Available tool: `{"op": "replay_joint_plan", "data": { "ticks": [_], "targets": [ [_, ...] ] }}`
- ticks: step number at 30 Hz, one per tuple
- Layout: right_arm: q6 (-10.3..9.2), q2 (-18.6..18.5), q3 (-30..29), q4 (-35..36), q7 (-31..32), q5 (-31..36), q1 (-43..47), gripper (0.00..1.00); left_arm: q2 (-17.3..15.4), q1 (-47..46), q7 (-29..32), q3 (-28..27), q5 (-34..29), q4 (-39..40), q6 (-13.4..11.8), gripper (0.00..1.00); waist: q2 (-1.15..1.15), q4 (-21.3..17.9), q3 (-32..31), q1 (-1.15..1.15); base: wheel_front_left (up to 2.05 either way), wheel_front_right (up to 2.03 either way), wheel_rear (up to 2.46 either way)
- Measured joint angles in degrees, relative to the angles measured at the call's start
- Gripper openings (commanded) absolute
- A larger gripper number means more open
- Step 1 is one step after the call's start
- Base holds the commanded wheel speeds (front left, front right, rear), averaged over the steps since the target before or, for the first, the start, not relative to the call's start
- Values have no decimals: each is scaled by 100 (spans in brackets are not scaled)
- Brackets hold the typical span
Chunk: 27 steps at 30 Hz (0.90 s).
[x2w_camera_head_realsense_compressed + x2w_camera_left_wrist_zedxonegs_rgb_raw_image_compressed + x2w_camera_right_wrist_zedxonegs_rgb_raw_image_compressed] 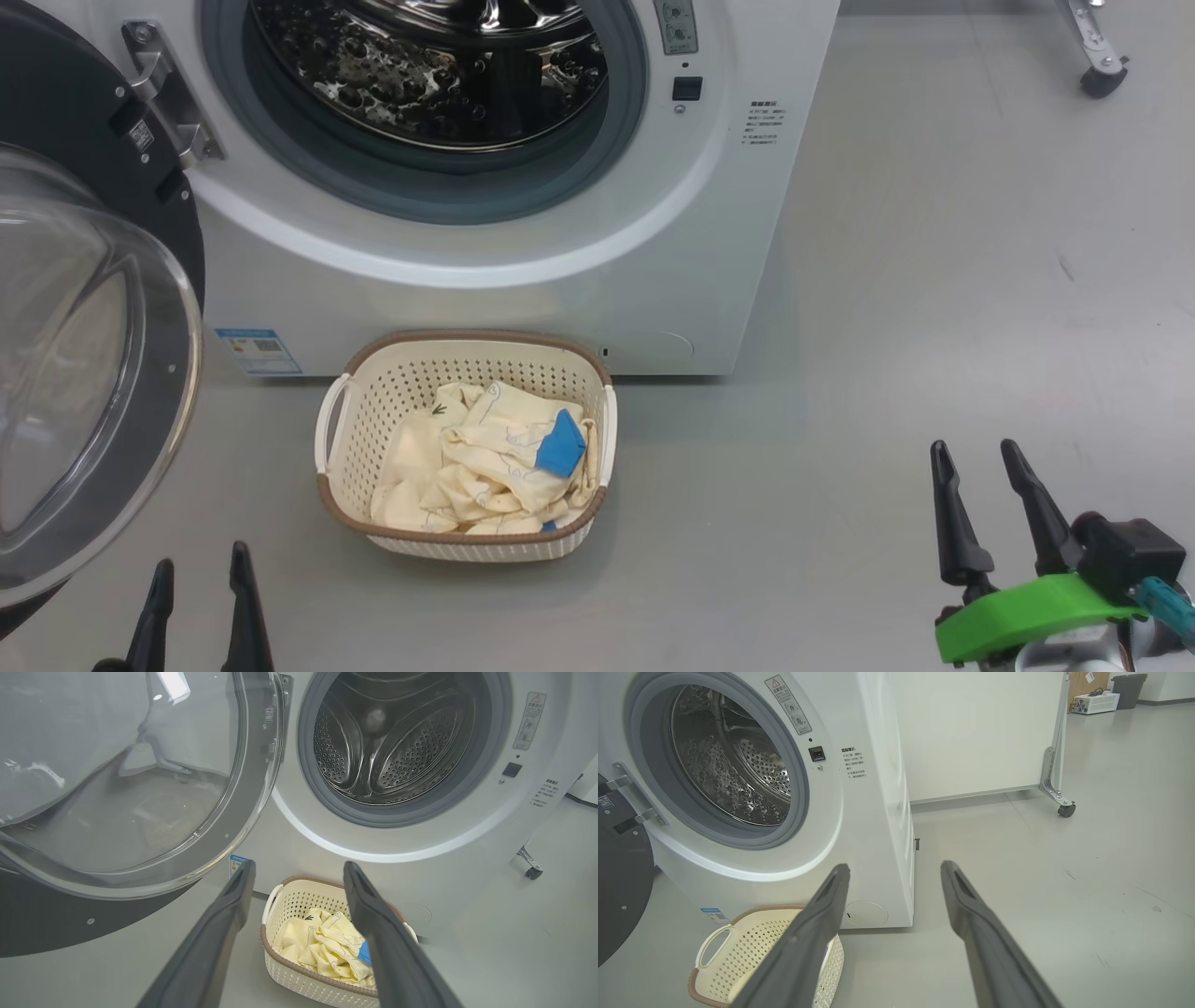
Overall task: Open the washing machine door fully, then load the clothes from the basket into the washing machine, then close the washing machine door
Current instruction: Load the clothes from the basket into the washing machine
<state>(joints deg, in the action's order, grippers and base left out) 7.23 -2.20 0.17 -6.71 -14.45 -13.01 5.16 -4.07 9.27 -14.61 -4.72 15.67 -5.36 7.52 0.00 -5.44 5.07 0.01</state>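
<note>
**A:** Off the left side of the big white front-loading washing machine (523, 299), the large round door with its glossy black rim and bulging clear glass window (93, 373) is swung wide open on its hinge.

**B:** And in front of the machine, on its left, there's the left gripper (203, 558). Its two long dark fingers are spread well apart with nothing between them.

**A:** Moving right, a small blue-white label sticker (257, 350) sits low on the machine's front panel. Just beside it on the grey floor (934, 280), right against the foot of the machine, is the small rectangular cream plastic basket with its brown rim and white handles (467, 338).

**B:** It's loaded, too! The soft pale cream-yellow clothes with thin blue line drawings (485, 448) lie crumpled inside the basket, and a bright blue patch (560, 446) shows on their right side.

**A:** Directly above the basket, the machine's mouth is wide open, with the grey gasket ring (420, 187) around the perforated steel drum (439, 65). I see no fabric in there.

**B:** And well off to the machine's right and out in front is the right gripper (974, 450). Its fingers are parted and it's holding nothing.
</note>
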Motion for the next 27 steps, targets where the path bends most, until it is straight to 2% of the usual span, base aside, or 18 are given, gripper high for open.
{"op": "replay_joint_plan", "data": {
  "ticks": [17,27],
  "targets": [
    [0,1,102,0,0,0,-13,100,-58,0,0,296,135,70,0,100,0,-63,100,-1,2,-2,0],
    [0,0,205,8,0,-87,-278,100,-265,-426,0,698,145,-275,-1,100,0,-216,565,-1,0,0,0]
  ]
}}
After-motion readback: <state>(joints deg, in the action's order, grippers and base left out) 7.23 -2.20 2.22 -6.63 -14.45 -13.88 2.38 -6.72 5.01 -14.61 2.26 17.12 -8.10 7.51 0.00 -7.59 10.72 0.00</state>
